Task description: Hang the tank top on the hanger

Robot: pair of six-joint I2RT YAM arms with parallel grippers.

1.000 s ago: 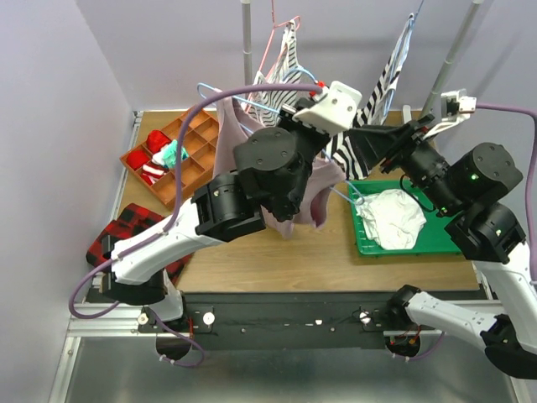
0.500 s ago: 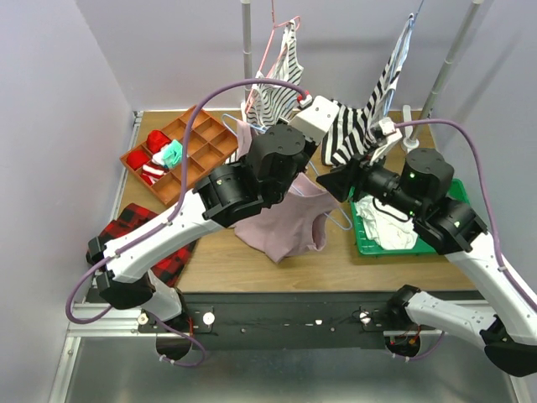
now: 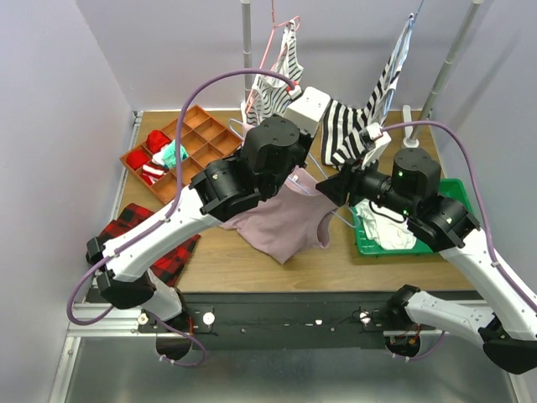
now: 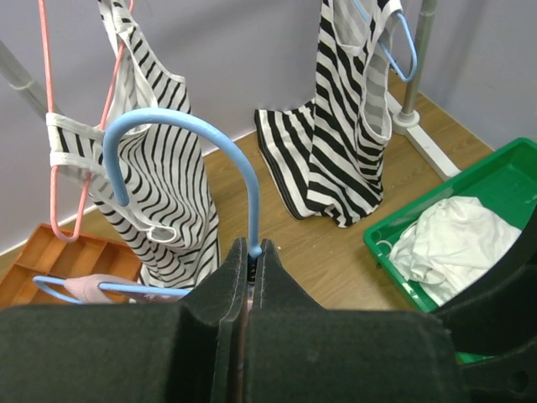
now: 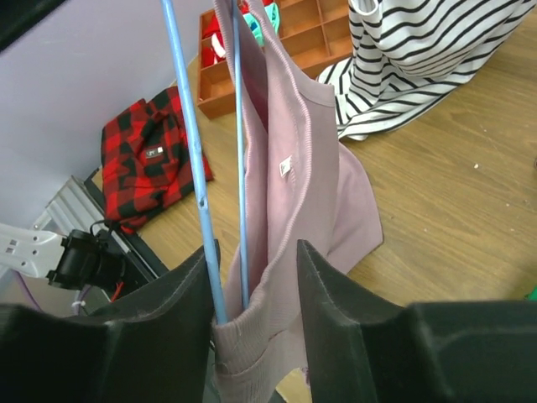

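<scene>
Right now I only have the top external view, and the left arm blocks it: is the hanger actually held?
Observer: Yes. Left wrist view: the left fingers are shut on the hanger, just under its hook.
Operator: And the right side?
Observer: In the right wrist view the right fingers stand either side of the tank top and two hanger wires; pinching or not, I can't tell.
Operator: Any strap on?
Observer: Left wrist view: tank top fabric lies over one hanger arm.

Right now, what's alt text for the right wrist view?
The right gripper, jaws apart, straddles the mauve-pink tank top and blue wire hanger above a wooden table. Behind: a striped top, red plaid cloth, orange divided tray.
</scene>
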